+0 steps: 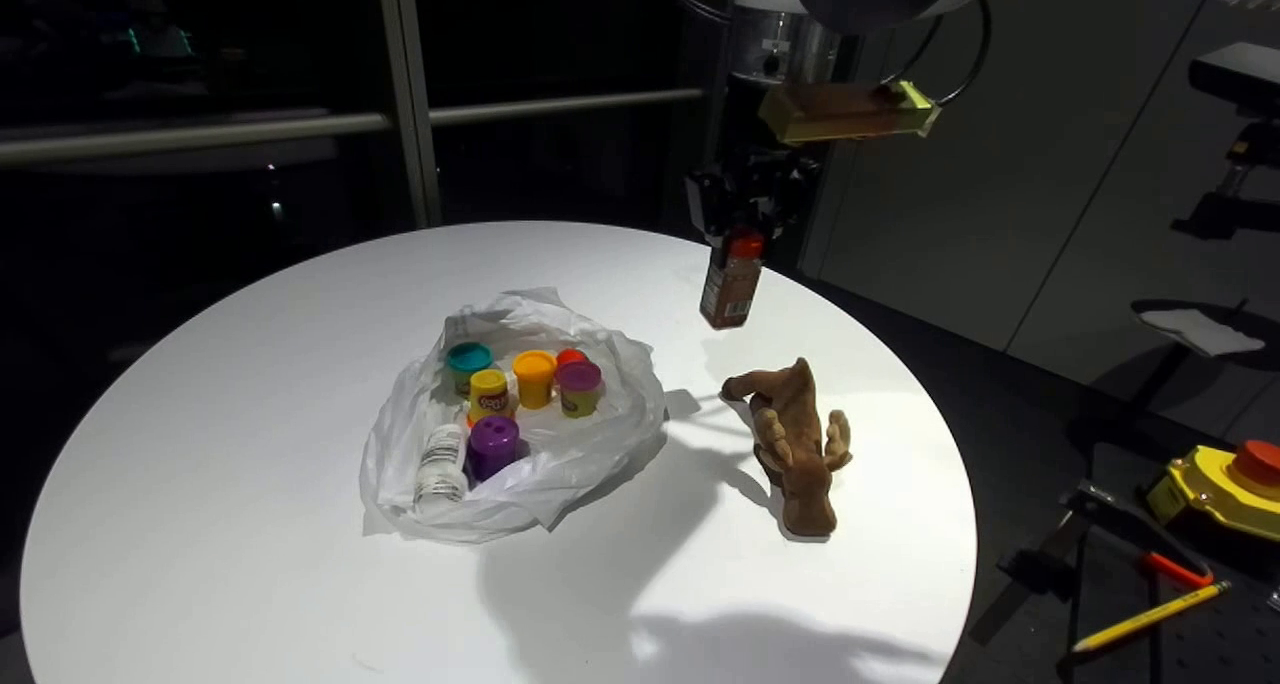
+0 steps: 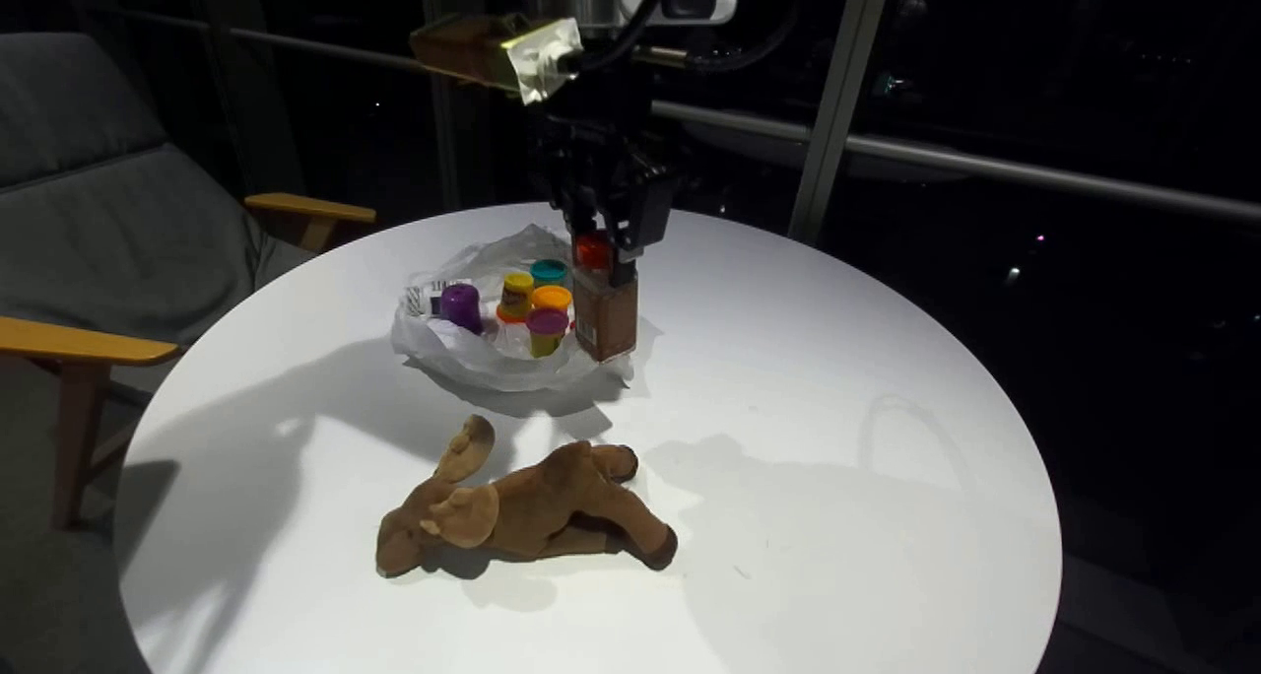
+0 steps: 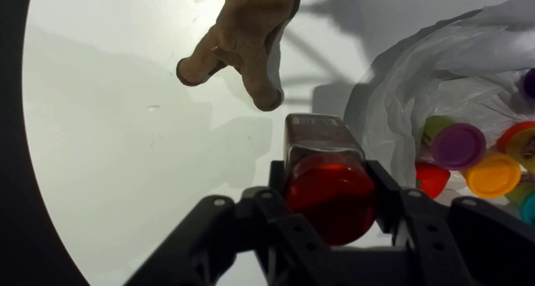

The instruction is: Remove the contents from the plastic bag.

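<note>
The gripper [image 3: 328,180] is clamped on a red-capped bottle [image 1: 731,286] and holds it raised above the round white table [image 1: 220,444], near the plastic bag [image 1: 600,456] and apart from it. The plastic bag lies on the table with its mouth spread and contains a teal-lidded cup [image 1: 469,366], a yellow cup [image 1: 489,394], an orange cup [image 1: 534,380], a purple-lidded cup [image 1: 579,390], a purple container [image 1: 494,448], a white printed container [image 1: 441,466] and a red item [image 3: 434,179]. A brown antlered toy animal [image 2: 544,505] lies on the table outside the plastic bag.

the claw [image 2: 604,252] grips a red-capped bottle [image 2: 605,315] above the white table [image 2: 828,359].
</note>
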You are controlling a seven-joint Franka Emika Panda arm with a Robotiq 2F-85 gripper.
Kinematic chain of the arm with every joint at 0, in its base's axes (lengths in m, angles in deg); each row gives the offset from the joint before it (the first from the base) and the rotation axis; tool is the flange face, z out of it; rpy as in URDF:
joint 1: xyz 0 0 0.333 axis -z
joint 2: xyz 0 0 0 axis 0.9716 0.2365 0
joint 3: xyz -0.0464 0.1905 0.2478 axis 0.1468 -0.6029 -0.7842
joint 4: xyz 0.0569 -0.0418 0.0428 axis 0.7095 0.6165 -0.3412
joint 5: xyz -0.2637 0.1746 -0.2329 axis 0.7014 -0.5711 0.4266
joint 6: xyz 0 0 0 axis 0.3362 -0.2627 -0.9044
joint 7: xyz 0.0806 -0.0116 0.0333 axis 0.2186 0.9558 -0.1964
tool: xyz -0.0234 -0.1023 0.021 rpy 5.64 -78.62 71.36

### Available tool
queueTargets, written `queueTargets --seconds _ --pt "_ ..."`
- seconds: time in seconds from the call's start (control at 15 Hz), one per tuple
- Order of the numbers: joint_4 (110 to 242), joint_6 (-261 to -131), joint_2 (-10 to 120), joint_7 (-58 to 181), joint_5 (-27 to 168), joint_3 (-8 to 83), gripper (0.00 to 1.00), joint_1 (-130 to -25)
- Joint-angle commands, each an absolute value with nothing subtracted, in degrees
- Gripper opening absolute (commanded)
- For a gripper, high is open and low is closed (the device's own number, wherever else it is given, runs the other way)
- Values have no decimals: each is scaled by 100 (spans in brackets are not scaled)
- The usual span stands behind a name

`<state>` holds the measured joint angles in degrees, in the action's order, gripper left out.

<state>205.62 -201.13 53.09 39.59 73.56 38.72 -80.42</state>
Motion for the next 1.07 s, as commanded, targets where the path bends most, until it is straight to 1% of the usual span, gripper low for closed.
queueTargets --seconds 0.0,0.33,1.0 --pt "20376 -20695 5679 3331 7782 4162 24 -8064" --pt "20180 -21127 6342 2999 7935 4566 24 -8068" --pt "19608 -21140 7232 3177 7410 4672 24 -8008"
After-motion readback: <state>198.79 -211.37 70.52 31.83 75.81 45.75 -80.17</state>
